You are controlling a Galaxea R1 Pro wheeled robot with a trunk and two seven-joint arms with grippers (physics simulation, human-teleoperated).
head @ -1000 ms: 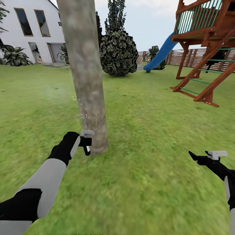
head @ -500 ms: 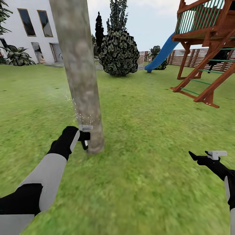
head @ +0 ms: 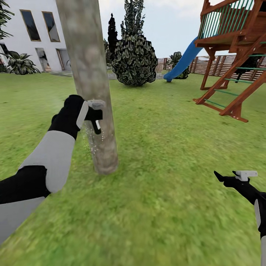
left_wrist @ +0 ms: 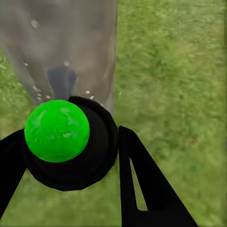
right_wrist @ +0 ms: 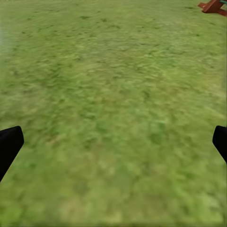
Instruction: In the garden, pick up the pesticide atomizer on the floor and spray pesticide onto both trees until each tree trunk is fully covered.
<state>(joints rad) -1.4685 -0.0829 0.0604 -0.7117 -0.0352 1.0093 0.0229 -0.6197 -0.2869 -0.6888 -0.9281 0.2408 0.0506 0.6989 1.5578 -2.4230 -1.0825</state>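
Against tree trunk [head: 90, 74], jaw-held pesticide atomizer [head: 96, 112].

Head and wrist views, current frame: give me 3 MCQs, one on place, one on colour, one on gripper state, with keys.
1. Where is the pesticide atomizer?
A. lying on the grass
B. held in the left gripper, right up at the tree trunk
C. under the slide

2. What colour is the dot on the atomizer?
A. red
B. blue
C. bright green

3. How does the right gripper stand?
A. open, holding nothing, over grass
B. shut on the atomizer
C. shut on a branch

Key: 1 B, the left gripper has the pesticide atomizer between its fingers, up against the tree trunk. 2 C, the left wrist view shows a green dot on the dark body. 3 A, the right gripper has its fingers far apart with bare lawn between them.
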